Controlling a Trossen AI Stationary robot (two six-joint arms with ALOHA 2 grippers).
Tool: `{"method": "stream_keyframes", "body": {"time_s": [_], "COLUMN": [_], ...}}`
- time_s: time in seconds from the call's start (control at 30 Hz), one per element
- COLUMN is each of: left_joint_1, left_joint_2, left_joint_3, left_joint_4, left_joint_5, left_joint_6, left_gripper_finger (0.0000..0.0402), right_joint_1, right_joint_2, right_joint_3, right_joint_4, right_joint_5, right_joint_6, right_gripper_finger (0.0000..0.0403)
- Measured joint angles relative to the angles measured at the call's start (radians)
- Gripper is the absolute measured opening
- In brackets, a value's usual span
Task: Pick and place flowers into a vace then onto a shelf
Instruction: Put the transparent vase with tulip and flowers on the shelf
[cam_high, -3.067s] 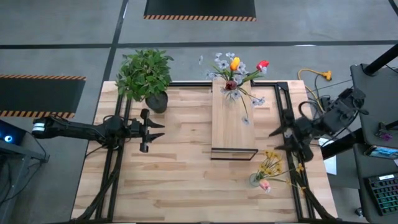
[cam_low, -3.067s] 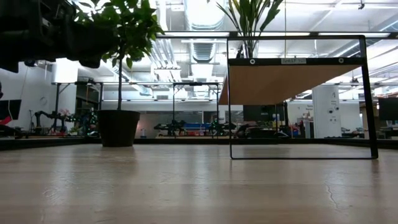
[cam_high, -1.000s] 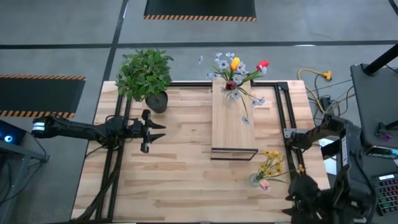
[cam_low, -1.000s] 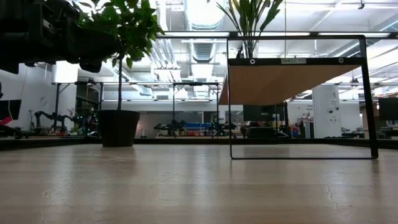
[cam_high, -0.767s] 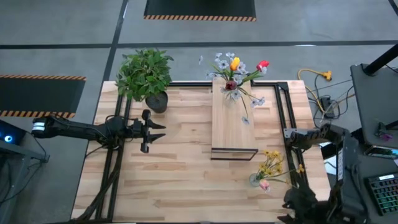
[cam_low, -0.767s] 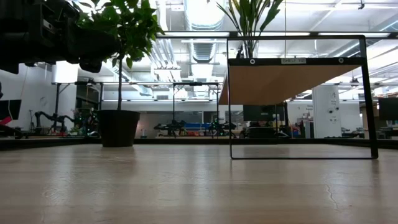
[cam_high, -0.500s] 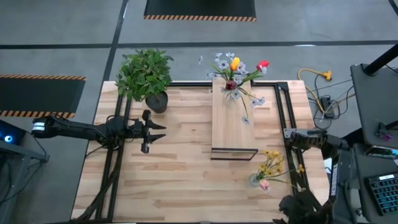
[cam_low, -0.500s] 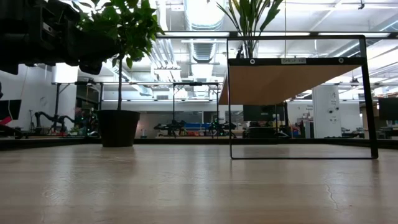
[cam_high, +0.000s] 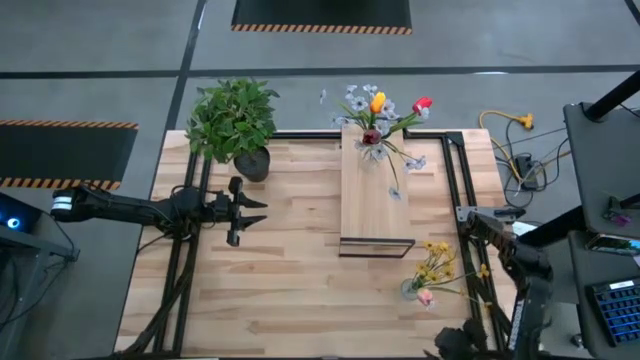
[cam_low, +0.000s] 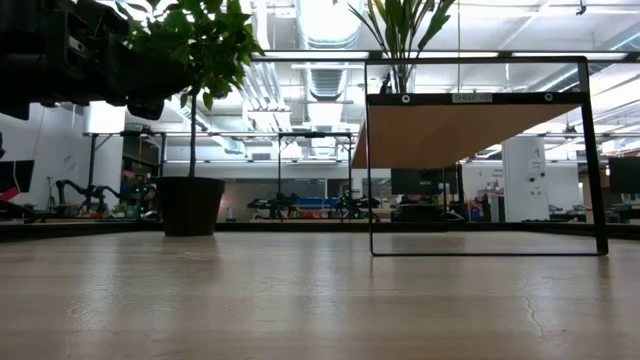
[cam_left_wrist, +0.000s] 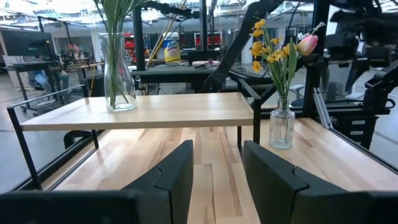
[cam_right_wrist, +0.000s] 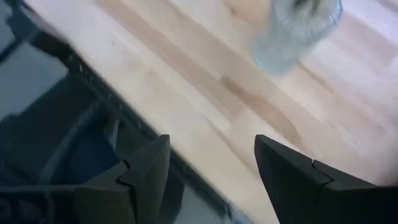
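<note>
Right end effector (cam_right_wrist: 208, 171) hangs spread and empty over the bench's near edge, beside the small vase (cam_high: 411, 289) of yellow flowers (cam_high: 436, 264), probably lining up (one bouquet already tops the shelf (cam_high: 373, 195)); left end effector (cam_high: 248, 209) waits, slightly parted.

Robotics lab: rows of arm rigs (cam_low: 300, 205) behind.
</note>
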Motion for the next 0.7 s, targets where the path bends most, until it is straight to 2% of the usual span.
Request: {"method": "stream_keyframes", "body": {"time_s": [0.2, 0.4, 0.7], "left_joint_1": [0.0, 0.0, 0.0], "left_joint_2": [0.0, 0.0, 0.0], "left_joint_3": [0.0, 0.0, 0.0], "left_joint_4": [0.0, -0.003, -0.008], "left_joint_5": [0.0, 0.0, 0.0], "left_joint_6": [0.0, 0.0, 0.0], "left_gripper_finger": [0.0123, 0.0123, 0.0123], "right_joint_1": [-0.018, -0.034, -0.039], "right_joint_2": [0.079, 0.147, 0.191], "right_joint_3": [-0.006, -0.018, -0.118], "right_joint_4": [-0.001, -0.001, -0.001], "right_joint_5": [0.177, 0.181, 0.171], "right_joint_6": [-0.002, 0.0, 0.123], "right_gripper_finger": [0.0225, 0.0225, 0.0225]}}
